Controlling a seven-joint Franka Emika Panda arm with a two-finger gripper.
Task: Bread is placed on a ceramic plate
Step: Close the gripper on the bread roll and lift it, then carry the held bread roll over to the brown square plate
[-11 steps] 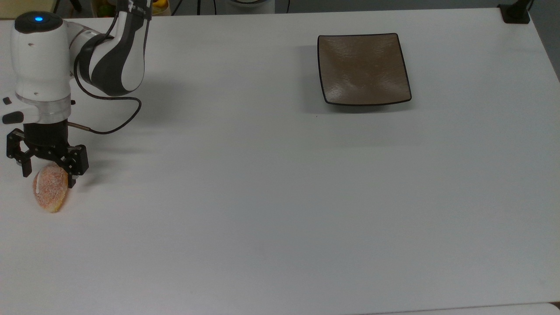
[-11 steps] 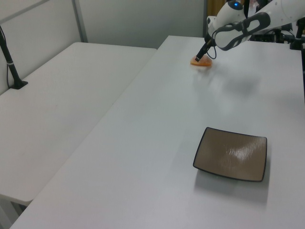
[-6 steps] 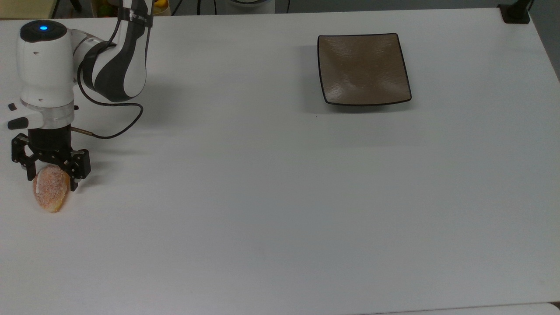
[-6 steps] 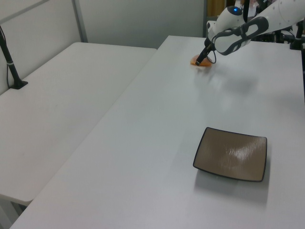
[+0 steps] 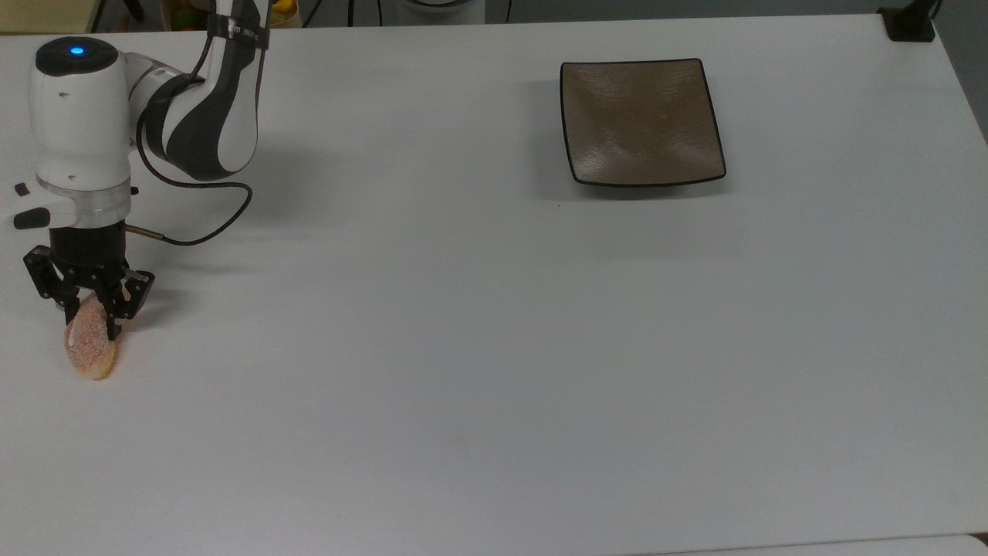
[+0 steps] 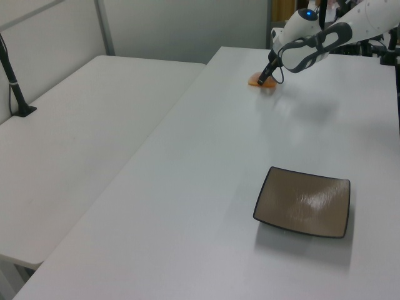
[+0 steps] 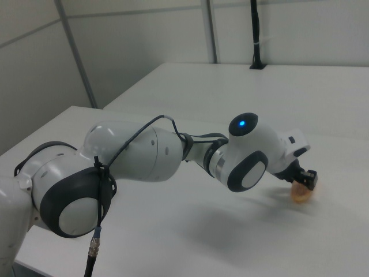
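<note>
Gripping the bread [image 5: 91, 345] at its upper end, the gripper [image 5: 90, 324] has its fingers pinched on the bun at the table's [image 5: 463, 347] far edge on the top view's left. The bun's long axis runs down that picture. The plate [image 5: 641, 122] lies well apart, toward the top view's upper right. No readable writing.

The bread [image 5: 91, 345], an oval orange-pink bun with a speckled crust, is seen at the top view's far left on the white desk [image 5: 463, 347], pinched between the claw [image 5: 93, 315] fingers. The ceramic plate [image 5: 641, 122], square, brown, black-rimmed, lies flat and bare, well apart toward the top view's upper right.
</note>
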